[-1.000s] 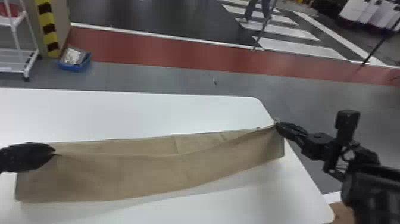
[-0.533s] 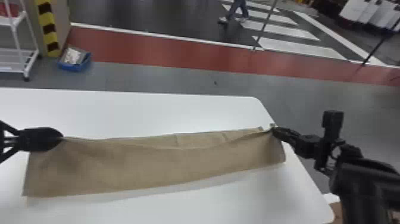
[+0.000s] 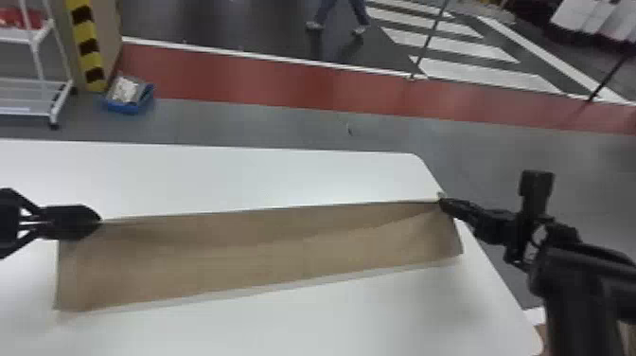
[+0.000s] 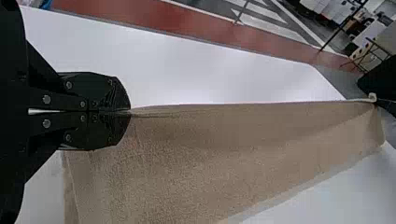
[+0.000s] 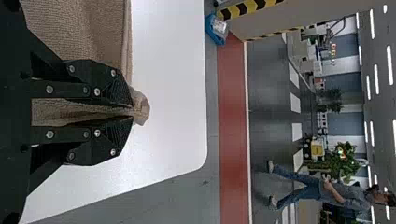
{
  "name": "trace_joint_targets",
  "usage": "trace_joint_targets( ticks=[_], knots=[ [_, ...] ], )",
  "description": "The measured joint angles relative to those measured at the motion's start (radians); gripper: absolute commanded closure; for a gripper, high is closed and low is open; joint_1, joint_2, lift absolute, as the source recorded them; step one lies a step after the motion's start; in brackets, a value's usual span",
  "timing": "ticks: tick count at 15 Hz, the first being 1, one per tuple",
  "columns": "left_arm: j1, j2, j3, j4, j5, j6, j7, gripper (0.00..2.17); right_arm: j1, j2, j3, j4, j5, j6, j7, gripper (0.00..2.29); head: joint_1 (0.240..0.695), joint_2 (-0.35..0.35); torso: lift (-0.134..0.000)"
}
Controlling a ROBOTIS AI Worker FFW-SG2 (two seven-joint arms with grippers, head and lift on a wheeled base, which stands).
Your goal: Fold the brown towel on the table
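So that it folds evenly, presumably, black left gripper (image 4: 130, 111) and black right gripper (image 5: 132, 112) clench the long brown cloth towel (image 3: 265, 251) taut!

In front of me lies a white tabletop (image 3: 236, 175) with a rounded far corner. Past it I see grey floor (image 3: 284, 128), then a red band (image 3: 265, 85) edged by a white line (image 3: 265, 56), and darker floor with white stripes (image 3: 487, 73). On my left stands a white wheeled rack (image 3: 60, 104), near a yellow-and-black striped post (image 3: 90, 59) with a blue bin (image 3: 125, 108) just beside it. My right wrist view shows leafy plants (image 5: 343, 165) and strip lights (image 5: 376, 74) glowing on a grey ceiling (image 5: 383, 100).
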State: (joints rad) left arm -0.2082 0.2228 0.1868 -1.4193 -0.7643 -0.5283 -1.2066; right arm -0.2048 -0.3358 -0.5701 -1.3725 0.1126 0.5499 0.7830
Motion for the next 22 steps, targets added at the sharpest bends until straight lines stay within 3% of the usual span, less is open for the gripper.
trace_joint_targets(
  ticks=[14, 22],
  knots=[
    [-0.091, 0.000, -0.055, 0.137, -0.066, 0.000, 0.050, 2.14, -0.083, 0.002, 0.066, 0.106, 0.075, 0.016, -0.046, 0.97, 0.695, -0.305, -0.124],
    [-0.113, 0.007, -0.054, 0.173, -0.082, 0.001, 0.075, 2.14, -0.115, -0.005, 0.053, 0.154, 0.049, -0.012, -0.070, 0.97, 0.695, -0.302, -0.124]
  ],
)
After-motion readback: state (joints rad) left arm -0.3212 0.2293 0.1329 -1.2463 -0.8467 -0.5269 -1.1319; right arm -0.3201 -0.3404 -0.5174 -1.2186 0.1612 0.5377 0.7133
